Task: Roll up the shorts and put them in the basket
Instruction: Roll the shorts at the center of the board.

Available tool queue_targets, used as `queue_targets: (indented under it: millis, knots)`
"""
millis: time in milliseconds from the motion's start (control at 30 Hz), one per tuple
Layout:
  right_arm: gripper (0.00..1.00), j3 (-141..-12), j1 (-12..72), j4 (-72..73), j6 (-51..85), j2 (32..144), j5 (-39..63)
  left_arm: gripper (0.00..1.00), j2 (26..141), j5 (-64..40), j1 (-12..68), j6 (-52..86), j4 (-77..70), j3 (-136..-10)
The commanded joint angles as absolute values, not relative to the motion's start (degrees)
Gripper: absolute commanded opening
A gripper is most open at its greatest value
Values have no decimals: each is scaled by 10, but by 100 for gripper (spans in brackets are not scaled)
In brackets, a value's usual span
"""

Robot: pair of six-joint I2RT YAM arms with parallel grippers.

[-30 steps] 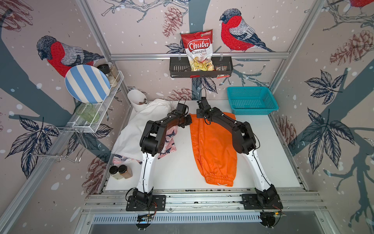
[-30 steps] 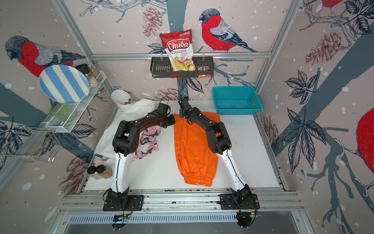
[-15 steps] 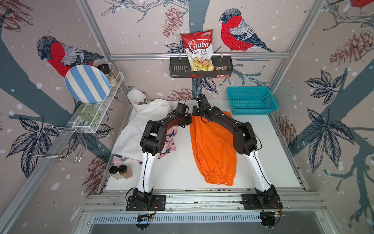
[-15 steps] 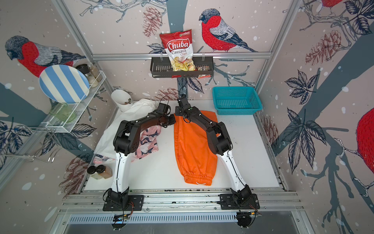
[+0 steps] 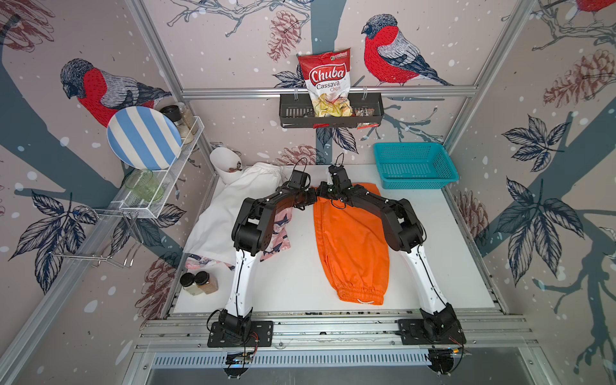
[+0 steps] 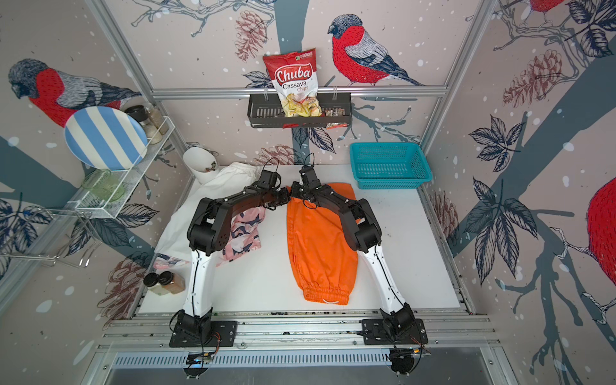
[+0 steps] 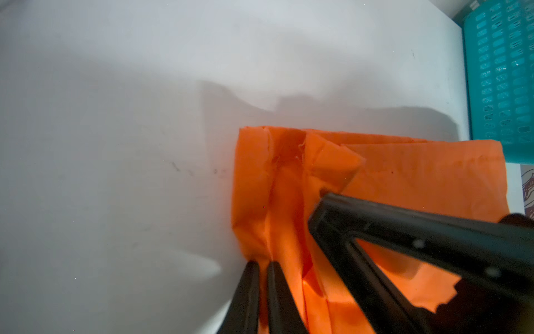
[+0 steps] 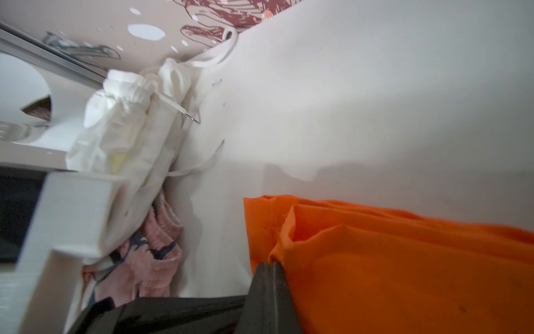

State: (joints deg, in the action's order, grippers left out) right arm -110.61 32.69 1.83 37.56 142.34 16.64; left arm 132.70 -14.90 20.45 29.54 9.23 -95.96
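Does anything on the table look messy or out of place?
Yes. The white shorts lie crumpled on top of the pink patterned shorts along the table's left side, with pink cloth poking out underneath. The orange shorts lie flat by contrast, except a folded-over corner at their far end.

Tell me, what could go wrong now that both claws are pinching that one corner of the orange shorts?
1. The left gripper and right gripper each pinch only a thin fold at one far corner of the orange shorts; the cloth could slip free.
2. The far corner nearer the teal basket is unheld, so the roll may start crooked.
3. The grippers sit almost touching and might bump each other when they turn.
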Motion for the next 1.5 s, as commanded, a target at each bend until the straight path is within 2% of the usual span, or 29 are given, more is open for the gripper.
queue_targets:
  millis: [0, 367, 600, 633, 800, 867, 967, 1100, 1300, 1467]
  knots:
    - [0, -1067, 322, 132, 450, 1394, 230, 12, 1339, -133, 204, 286, 166, -951]
    - [0, -1084, 320, 179, 517, 1420, 247, 12, 1330, -127, 205, 282, 159, -938]
    - [0, -1116, 318, 175, 553, 1479, 261, 14, 1313, -118, 206, 280, 151, -924]
    - [3, -1122, 318, 173, 558, 1486, 266, 15, 1303, -110, 206, 281, 151, -918]
    - [29, -1128, 311, 150, 548, 1477, 275, 22, 1244, -67, 206, 275, 176, -897]
    - [37, -1129, 307, 126, 537, 1458, 273, 23, 1216, -44, 206, 275, 188, -885]
    - [43, -1144, 297, 57, 505, 1426, 266, 24, 1181, -28, 211, 274, 213, -871]
    - [47, -1118, 279, -11, 458, 1360, 276, 26, 1129, -36, 240, 286, 216, -835]
    - [48, -943, 247, -67, 386, 1188, 240, 35, 1065, -74, 307, 334, 178, -733]
    - [48, -801, 230, -90, 341, 1073, 217, 40, 1059, -87, 335, 367, 138, -681]
